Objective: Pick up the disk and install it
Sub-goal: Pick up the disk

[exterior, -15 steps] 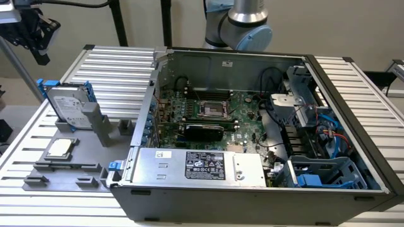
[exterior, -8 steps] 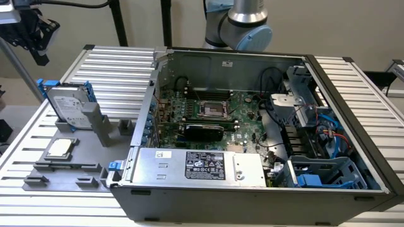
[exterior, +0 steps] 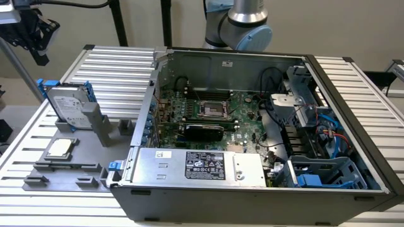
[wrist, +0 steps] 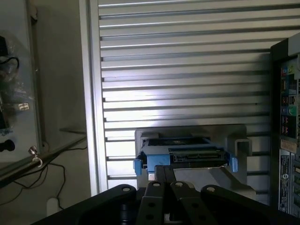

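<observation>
While the claw [exterior: 38,49] is hanging closed and empty near the upper corner on the exterior view's left, the disk [exterior: 68,108] is standing on edge below it. It is sitting at about five o'clock from the fingertips and well apart from them. One disk is showing, seated upright in one grey fixture [exterior: 94,125]. One processor chip [exterior: 60,147] is lying flat on that fixture, at six o'clock from the disk. One open computer case [exterior: 252,118] is sitting at three o'clock from the fixture, with one silver box [exterior: 196,164] bearing a black label along its near side. The robot arm [exterior: 243,21] is rising behind the case at twelve o'clock. Everything is resting on a slatted aluminium table [exterior: 120,71]. A beige wall [exterior: 328,23] and black poles [exterior: 117,21] are standing behind it.

In the wrist view the claw [wrist: 165,180] is pressing its fingers [wrist: 152,194] together on nothing. The disk [wrist: 187,154] is sitting just beyond the fingertips, not touching them, with two blue tabs [wrist: 138,165] jutting out, one at each end. It is standing in the grey fixture [wrist: 234,140] on the slatted table [wrist: 187,70], which is catching a bright glare. The case [wrist: 287,117] is showing its back panel, and loose cables [wrist: 51,173] are trailing over the floor beyond the table's edge.
</observation>
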Robot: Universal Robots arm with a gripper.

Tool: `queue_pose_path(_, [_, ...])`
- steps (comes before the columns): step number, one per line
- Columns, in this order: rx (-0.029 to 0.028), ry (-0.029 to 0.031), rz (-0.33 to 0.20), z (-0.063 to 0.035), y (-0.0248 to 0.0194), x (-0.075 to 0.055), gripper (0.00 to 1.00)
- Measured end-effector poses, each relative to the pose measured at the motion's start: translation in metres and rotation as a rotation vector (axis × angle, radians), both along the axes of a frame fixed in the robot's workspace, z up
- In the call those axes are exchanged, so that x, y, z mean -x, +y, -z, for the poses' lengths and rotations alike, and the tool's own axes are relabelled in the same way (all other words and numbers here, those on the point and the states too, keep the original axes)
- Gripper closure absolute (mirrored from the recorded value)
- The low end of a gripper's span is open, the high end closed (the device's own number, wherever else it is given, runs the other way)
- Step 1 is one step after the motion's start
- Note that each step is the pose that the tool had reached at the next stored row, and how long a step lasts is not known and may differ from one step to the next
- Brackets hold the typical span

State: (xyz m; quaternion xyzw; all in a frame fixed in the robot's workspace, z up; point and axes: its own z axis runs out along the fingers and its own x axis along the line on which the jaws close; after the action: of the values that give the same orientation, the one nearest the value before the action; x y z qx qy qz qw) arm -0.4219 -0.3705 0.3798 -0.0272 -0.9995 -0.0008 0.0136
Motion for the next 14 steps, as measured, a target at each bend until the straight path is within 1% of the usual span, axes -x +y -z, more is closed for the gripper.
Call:
queue_pose_path(2, [0.0,-0.0002,-0.001,0.0,0.0,0.0,0.89])
queue_pose_path(3, [0.0001,-0.0003,-0.01,-0.0001,0.0,0.0001,0.89])
queue_pose_path(14, [-0.0001,-0.0004,-0.21,0.0005,0.0,0.0001,0.89])
